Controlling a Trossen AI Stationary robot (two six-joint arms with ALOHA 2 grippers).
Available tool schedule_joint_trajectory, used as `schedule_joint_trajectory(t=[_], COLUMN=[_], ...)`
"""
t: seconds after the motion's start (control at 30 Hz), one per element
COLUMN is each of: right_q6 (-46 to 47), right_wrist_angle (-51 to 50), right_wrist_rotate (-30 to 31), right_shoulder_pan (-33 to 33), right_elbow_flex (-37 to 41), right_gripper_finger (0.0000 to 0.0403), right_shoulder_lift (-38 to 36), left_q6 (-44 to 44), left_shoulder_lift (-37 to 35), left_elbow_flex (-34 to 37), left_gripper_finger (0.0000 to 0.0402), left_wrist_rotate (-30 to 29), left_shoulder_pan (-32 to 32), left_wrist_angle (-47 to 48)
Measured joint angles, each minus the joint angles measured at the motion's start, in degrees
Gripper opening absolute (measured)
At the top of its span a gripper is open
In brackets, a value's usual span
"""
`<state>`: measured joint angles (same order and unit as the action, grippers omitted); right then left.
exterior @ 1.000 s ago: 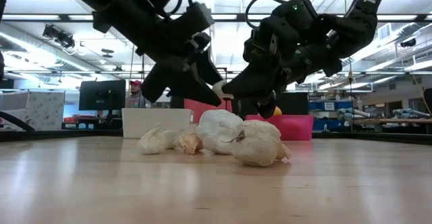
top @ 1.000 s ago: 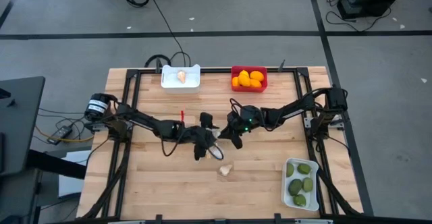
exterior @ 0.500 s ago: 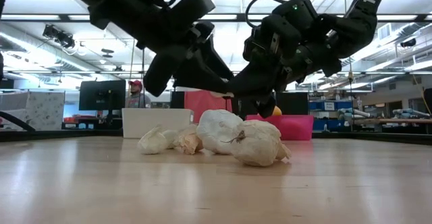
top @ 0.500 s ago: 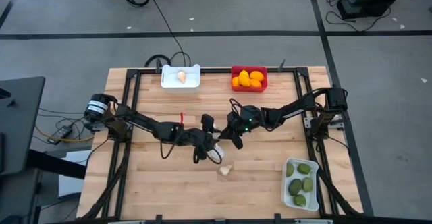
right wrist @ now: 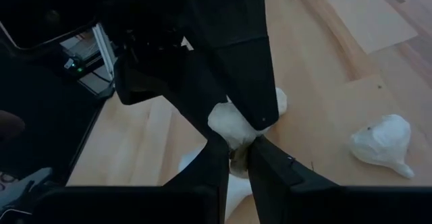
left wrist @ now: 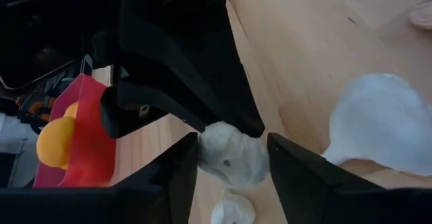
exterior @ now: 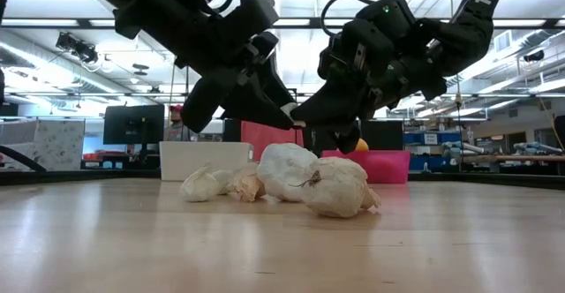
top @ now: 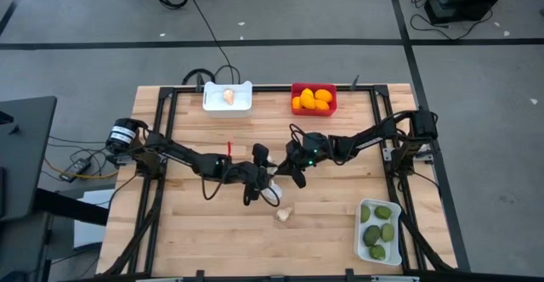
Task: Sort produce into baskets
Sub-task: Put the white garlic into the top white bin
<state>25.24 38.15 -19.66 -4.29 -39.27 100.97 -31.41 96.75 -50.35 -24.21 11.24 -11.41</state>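
My right gripper [right wrist: 234,148] is shut on a whitish garlic bulb [right wrist: 236,124] above the middle of the table [top: 195,231]. My left gripper [left wrist: 233,146] is open. Its two fingers stand on either side of the same bulb [left wrist: 233,158], close against it, and I cannot tell whether they touch. In the high view the two grippers [top: 274,178] [top: 285,172] meet tip to tip. Several more garlic bulbs [exterior: 340,187] [top: 283,215] lie on the wood below. The far white tray [top: 228,105] holds one bulb, the red tray [top: 314,110] holds orange fruits, and the near right white tray [top: 360,231] holds green fruits. My right gripper pinches the garlic bulb between its two fingertips [right wrist: 219,158], at the bulb's end nearest them [right wrist: 235,142]. The fingers slant down from the table's right side. The bulb is lifted clear of the table, and its other end sticks out between my left gripper's fingers.
Loose bulbs lie close together right under the two grippers [exterior: 287,169] [left wrist: 385,129]. A black frame rail [top: 161,146] runs around the table. Bare wood lies at the near left [top: 204,239].
My left gripper has risen a little and swung toward my right gripper, so its open fingers now stand on either side of the held bulb. A bulb on the table that it covered now shows. My right gripper has kept still with its bulb.
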Motion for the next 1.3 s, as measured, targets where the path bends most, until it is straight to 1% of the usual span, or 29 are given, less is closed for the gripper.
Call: schedule_joint_trajectory(t=[0.13, 0.23, 0.3, 0.4, 0.5, 0.6, 0.7, 0.73, 0.9, 1.0, 1.1, 1.2, 1.3], right_q6=[-2.1, -2.9, -2.9, -2.9, -2.2, -0.7, -1.2, -1.6, -5.3, -8.3, -10.7, -13.5, -15.3], right_wrist_angle=[0.0, -0.1, -0.1, -0.1, 0.0, -0.2, -3.7, -4.5, -5.7, -5.6, -5.7, -5.8, -5.9], right_wrist_rotate=[0.1, 0.9, 2.3, 4.5, 8.2, 14.7, 21.8, 23.1, 24.0, 25.9, 26.1, 26.1, 26.1], right_shoulder_pan=[0.0, 0.0, 0.1, 0.0, -0.5, -1.2, -1.5, -1.4, -0.5, 0.2, 0.9, 1.3, 1.3], right_elbow_flex=[0.0, 0.0, 0.0, 0.0, 0.0, 0.0, 0.0, 0.0, -0.1, -1.8, -3.6, -5.2, -6.0], right_gripper_finger=[0.0064, 0.0081, 0.0101, 0.0140, 0.0180, 0.0208, 0.0215, 0.0215, 0.0215, 0.0215, 0.0215, 0.0215, 0.0215], right_shoulder_lift=[0.0, 0.0, 0.0, 0.0, 0.0, 0.0, 0.0, 0.0, 0.0, 1.1, 3.3, 5.3, 6.8], left_q6=[0.3, 1.4, 2.5, 5.0, 8.7, 13.1, 16.8, 17.2, 17.3, 17.3, 17.7, 18.7, 19.4], left_shoulder_lift=[0.0, 0.0, 0.0, 0.0, -0.3, -1.9, -4.5, -5.3, -9.8, -12.4, -14.6, -14.8, -14.3], left_elbow_flex=[0.0, 0.0, 0.0, 0.0, -0.1, 0.0, 0.0, 0.0, 0.0, 0.0, 0.0, 0.0, 0.0], left_gripper_finger=[0.0156, 0.0132, 0.0122, 0.0117, 0.0117, 0.0117, 0.0117, 0.0117, 0.0117, 0.0117, 0.0117, 0.0117, 0.0117], left_wrist_rotate=[-0.4, -0.8, -0.8, -0.8, -0.5, 2.1, 6.0, 6.4, 7.2, 7.5, 10.8, 14.2, 14.3], left_shoulder_pan=[0.0, -0.2, -0.5, -1.7, -4.3, -8.3, -12.8, -14.2, -22.2, -27.6, -33.6, -39.6, -43.9], left_wrist_angle=[-0.1, -0.4, -0.2, 1.1, 5.1, 8.7, 10.1, 11.1, 15.1, 17.3, 17.2, 17.4, 18.7])
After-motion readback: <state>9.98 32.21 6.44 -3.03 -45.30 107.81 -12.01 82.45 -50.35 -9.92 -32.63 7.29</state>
